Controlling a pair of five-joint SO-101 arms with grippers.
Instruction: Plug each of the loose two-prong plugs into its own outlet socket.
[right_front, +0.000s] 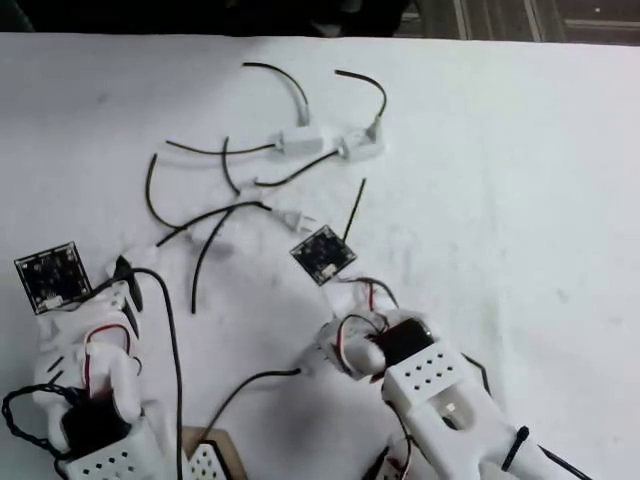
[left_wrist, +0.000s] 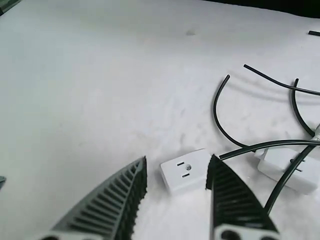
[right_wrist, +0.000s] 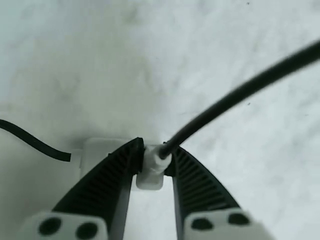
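1. Table (right_front: 520, 200): white surface, with black cords scattered across the far centre.
2. Left gripper (left_wrist: 177, 160): spread wide and holding nothing. The face-up outlet socket (left_wrist: 184, 171) lies on the table between its fingertips. I can't tell whether they touch it.
3. Right gripper (right_wrist: 152, 147): almost closed, pinching a white plug (right_wrist: 151, 170). Its black cord (right_wrist: 240, 95) runs off at an angle. A white outlet block (right_wrist: 97, 150) sits just behind one finger.
4. Loose plug (right_front: 297, 218): lies mid-table, well apart from both grippers.

White socket (left_wrist: 185, 172), white plug (right_wrist: 150, 172) — black cord (right_wrist: 240, 95), ribbed black end effector fingers (right_wrist: 107, 180)
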